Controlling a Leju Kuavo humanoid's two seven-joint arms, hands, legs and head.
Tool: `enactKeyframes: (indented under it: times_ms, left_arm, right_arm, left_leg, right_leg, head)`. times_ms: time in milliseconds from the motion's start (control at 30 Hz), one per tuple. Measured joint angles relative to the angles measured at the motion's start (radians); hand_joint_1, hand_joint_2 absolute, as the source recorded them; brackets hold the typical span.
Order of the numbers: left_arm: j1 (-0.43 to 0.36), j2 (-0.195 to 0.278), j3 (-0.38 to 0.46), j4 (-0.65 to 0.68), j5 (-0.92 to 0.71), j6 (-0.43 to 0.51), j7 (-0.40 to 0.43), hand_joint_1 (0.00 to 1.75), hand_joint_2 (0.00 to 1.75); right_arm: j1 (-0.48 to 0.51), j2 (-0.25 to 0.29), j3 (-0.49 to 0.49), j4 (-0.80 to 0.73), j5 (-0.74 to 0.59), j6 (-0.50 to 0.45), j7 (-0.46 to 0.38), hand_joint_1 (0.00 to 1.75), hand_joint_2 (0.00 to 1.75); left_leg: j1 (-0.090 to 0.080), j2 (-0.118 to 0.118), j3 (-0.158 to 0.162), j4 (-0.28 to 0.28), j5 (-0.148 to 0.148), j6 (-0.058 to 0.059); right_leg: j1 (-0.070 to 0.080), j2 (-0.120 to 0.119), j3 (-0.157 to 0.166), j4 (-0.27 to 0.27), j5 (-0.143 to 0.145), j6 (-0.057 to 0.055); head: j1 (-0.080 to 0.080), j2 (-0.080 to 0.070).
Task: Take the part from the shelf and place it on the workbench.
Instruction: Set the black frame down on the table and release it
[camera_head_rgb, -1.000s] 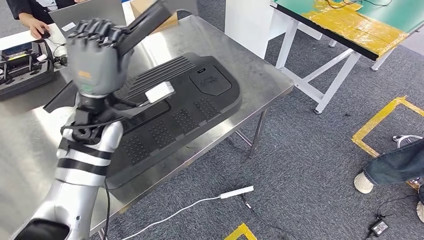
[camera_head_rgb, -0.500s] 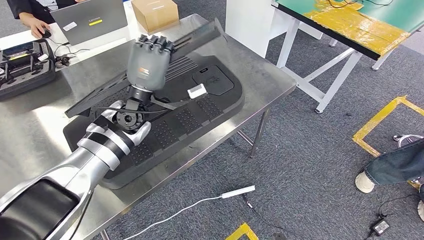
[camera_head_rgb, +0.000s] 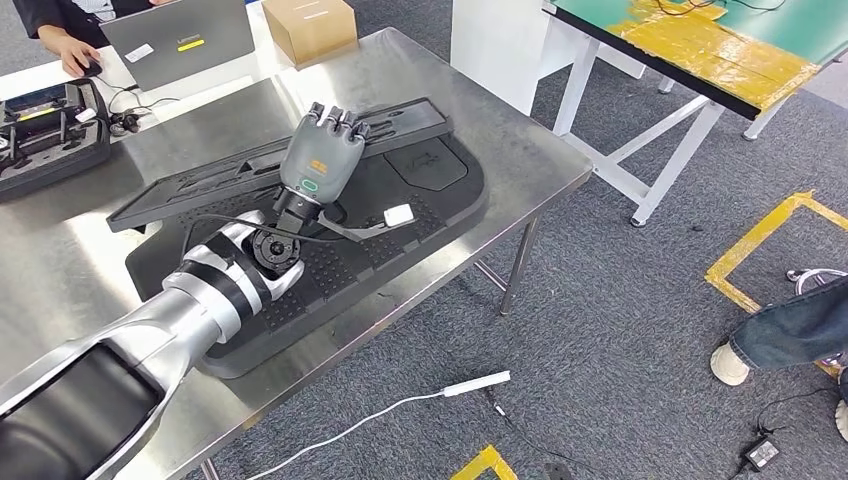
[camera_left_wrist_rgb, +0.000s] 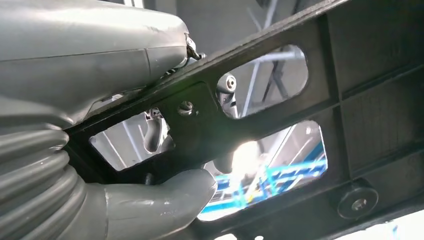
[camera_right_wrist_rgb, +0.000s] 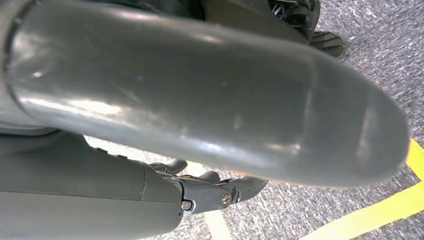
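Hovering low over the steel workbench (camera_head_rgb: 520, 150), the long black part (camera_head_rgb: 210, 185) is clamped in the left hand (camera_head_rgb: 320, 160) and should be laid flat before release; the right hand's (camera_right_wrist_rgb: 210, 192) grasp cannot be judged.

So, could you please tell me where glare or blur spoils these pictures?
Head view: sharp, with soft sheen on the steel table. Left wrist view: bright glare through the openings of the black part that the left hand holds. Right wrist view: the right hand is close and blurred, with streaky highlights.
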Motion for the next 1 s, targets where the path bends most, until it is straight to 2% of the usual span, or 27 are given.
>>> enactKeyframes:
  times_ms: [333, 567, 833, 900, 967, 1000]
  left_arm:
    - [0.0, 0.029, -0.107, 0.069, 0.0, -0.115, 0.087, 1.75, 1.75]
    - [0.009, 0.035, -0.128, 0.096, 0.0, -0.2, 0.113, 1.75, 1.75]
    - [0.01, 0.036, -0.136, 0.107, 0.0, -0.214, 0.127, 1.75, 1.75]
    - [0.011, 0.036, -0.134, 0.109, 0.003, -0.222, 0.124, 0.89, 1.75]
    - [0.012, 0.035, -0.121, 0.109, 0.015, -0.247, 0.096, 0.01, 0.87]
    - [0.013, 0.033, -0.109, 0.109, 0.027, -0.265, 0.072, 0.0, 0.44]
  right_arm:
    - [0.001, 0.001, 0.0, -0.002, 0.004, -0.002, -0.003, 0.0, 0.0]
    - [0.001, 0.003, 0.0, -0.003, 0.005, -0.002, -0.01, 0.0, 0.0]
    - [0.0, 0.005, 0.0, -0.008, 0.005, -0.002, -0.011, 0.0, 0.0]
    - [0.001, 0.006, 0.0, -0.009, 0.005, -0.002, -0.011, 0.0, 0.0]
    - [0.001, 0.006, 0.0, -0.009, 0.004, -0.003, -0.012, 0.0, 0.0]
    - [0.002, 0.007, 0.0, -0.009, 0.003, -0.004, -0.013, 0.0, 0.0]
  left_leg:
    - [0.0, 0.0, 0.0, 0.0, 0.0, 0.0]
    - [0.0, 0.0, 0.0, 0.0, 0.0, 0.0]
    - [0.0, 0.0, 0.0, 0.0, 0.0, 0.0]
    - [0.0, 0.0, 0.0, 0.0, 0.0, 0.0]
    - [0.0, 0.0, 0.0, 0.0, 0.0, 0.0]
    - [0.0, 0.0, 0.0, 0.0, 0.0, 0.0]
  right_leg:
    - [0.0, 0.0, 0.0, 0.0, 0.0, 0.0]
    - [0.0, 0.0, 0.0, 0.0, 0.0, 0.0]
    - [0.0, 0.0, 0.0, 0.0, 0.0, 0.0]
    - [0.0, 0.0, 0.0, 0.0, 0.0, 0.0]
    - [0.0, 0.0, -0.001, 0.0, 0.0, 0.0]
    - [0.0, 0.0, -0.001, 0.0, 0.0, 0.0]
  head:
    - [0.0, 0.0]
    - [0.0, 0.0]
    - [0.0, 0.0]
    - [0.0, 0.0]
    - [0.0, 0.0]
    - [0.0, 0.0]
